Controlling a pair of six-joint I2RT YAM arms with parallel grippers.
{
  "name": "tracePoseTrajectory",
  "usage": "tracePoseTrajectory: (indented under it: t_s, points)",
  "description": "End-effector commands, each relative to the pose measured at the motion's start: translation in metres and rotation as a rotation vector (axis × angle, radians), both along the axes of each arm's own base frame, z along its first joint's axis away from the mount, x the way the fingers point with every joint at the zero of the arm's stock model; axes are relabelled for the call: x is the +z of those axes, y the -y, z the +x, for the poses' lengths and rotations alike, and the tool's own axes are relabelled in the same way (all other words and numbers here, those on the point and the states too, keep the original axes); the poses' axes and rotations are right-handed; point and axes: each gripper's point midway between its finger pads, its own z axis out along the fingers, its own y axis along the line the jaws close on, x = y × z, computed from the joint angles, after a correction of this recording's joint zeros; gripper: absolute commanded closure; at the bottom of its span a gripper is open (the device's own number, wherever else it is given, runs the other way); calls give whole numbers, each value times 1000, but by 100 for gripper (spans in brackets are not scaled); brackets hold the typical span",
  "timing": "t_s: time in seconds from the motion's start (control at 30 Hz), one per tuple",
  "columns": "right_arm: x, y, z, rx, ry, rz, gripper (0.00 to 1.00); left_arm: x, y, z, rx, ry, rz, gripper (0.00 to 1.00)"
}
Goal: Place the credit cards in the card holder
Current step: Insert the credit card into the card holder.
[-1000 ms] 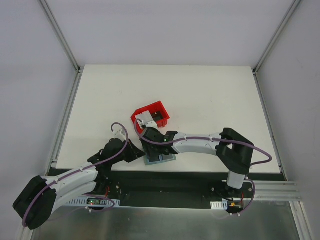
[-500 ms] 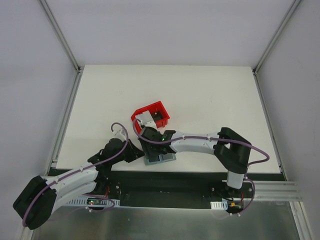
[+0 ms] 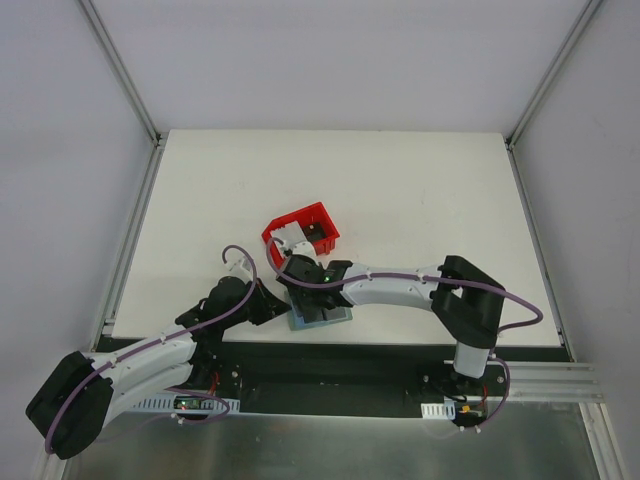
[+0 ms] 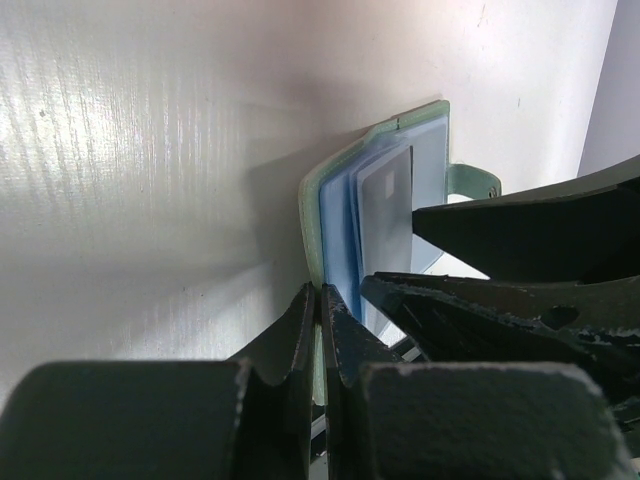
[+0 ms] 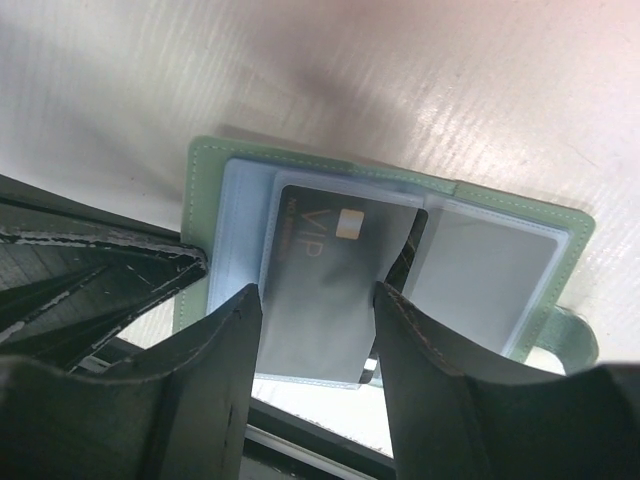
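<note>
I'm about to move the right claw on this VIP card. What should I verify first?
1. Card holder lying open, pockets up: ok.
2. Left claw shut on the holder's green cover edge, pinning it: ok.
3. Dark VIP card over the left panel's clear pocket: ok.
4. Card fully seated in the pocket: cannot tell; it sits slightly skewed.
5. Right claw gripping the card: cannot tell; its fingers flank the card's long edges.
</note>
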Motion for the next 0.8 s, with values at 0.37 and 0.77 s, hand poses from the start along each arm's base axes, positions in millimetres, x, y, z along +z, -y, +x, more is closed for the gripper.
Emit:
tracePoseTrajectory:
  t_s: [0.37, 0.77]
  points:
    - [42, 28, 12, -40, 131, -87, 50, 9, 4, 4, -18, 28, 4, 100]
    - [62, 48, 16, -67, 213, -212, 53, 9, 3, 4, -16, 27, 5, 100]
